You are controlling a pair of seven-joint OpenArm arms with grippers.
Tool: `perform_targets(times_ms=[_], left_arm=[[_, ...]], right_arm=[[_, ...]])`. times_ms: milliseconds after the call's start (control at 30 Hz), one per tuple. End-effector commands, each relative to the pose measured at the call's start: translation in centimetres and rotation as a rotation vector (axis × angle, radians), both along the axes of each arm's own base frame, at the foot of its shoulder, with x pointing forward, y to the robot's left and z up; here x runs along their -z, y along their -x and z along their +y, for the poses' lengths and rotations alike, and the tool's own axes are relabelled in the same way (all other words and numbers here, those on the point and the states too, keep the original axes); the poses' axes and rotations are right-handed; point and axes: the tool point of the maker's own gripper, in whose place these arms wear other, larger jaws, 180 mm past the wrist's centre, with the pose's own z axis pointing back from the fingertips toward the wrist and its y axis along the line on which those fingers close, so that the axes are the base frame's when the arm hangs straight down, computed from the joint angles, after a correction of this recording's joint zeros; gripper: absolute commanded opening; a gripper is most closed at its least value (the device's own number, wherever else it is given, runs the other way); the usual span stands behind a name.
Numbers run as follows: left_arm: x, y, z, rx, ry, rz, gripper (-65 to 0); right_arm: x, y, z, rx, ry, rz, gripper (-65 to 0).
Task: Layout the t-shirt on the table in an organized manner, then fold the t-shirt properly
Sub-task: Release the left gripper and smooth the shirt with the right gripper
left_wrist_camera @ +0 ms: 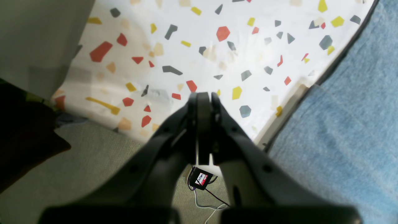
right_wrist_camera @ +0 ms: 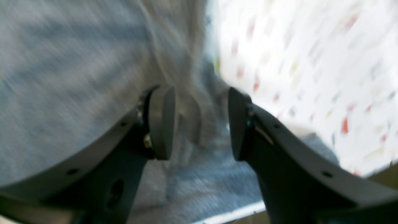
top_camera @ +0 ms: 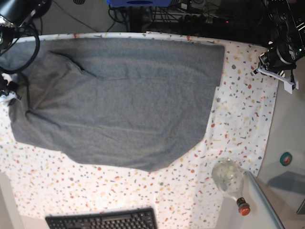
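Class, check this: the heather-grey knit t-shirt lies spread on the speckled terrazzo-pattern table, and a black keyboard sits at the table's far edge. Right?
Not quite. The black keyboard sits at the near edge, per the base view. The heather-grey knit t-shirt does lie spread on the speckled table.

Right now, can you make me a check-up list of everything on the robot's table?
Surface: the table has a white speckled cloth, bare on the base view's right and bottom.
Job's things: the t-shirt lies spread over most of the table, not yet folded, its lower edge uneven.
Clutter: a clear bottle with a red cap lies at the table's corner; a black keyboard sits at the bottom edge.
End effectors: the left end effector is shut, off the shirt; the right end effector is open, with t-shirt fabric between its pads.
Cables: thin wires below the left end effector.
Surroundings: dark equipment behind the table.
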Motion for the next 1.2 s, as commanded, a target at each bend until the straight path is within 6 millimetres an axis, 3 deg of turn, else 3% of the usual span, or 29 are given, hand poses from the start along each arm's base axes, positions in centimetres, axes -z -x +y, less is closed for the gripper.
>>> perform_targets(times_ms=[0, 67, 233, 367, 633, 800, 867, 1167], left_arm=[[-0.9, -0.6, 0.7, 0.003, -0.022, -0.028, -65.0], [-0.9, -0.7, 0.7, 0.003, -0.022, -0.03, -65.0], [-0.9, -0.6, 0.7, 0.003, -0.022, -0.027, -65.0], [-0.8, -0.4, 0.7, 0.003, -0.022, -0.022, -65.0], [-0.7, 0.1, 0.7, 0.002, -0.023, -0.013, -65.0], [-0.8, 0.0, 0.7, 0.004, -0.025, -0.017, -65.0], [-0.8, -0.1, 0.7, 0.004, -0.025, -0.018, -65.0], [-0.7, 0.1, 0.7, 0.002, -0.024, -0.014, -65.0]], right_arm=[[-2.4, -2.5, -0.9, -0.031, 0.065, -0.068, -38.0], [-3.0, -5.4, -1.5, -0.057, 0.124, -0.07, -37.4], [0.5, -11.6, -5.1, -0.064, 0.198, 0.025, -37.1], [3.2, -13.7, -6.9, -0.081, 0.191, 0.053, -37.1], [6.0, -11.8, -9.6, 0.009, 0.187, 0.064, -37.1], [6.5, -11.5, -9.3, 0.009, 0.182, 0.069, -37.1], [6.7, -11.9, -8.3, 0.0, 0.169, 0.061, -37.1], [3.7, -13.9, -9.7, 0.009, 0.236, -0.012, -37.1]])
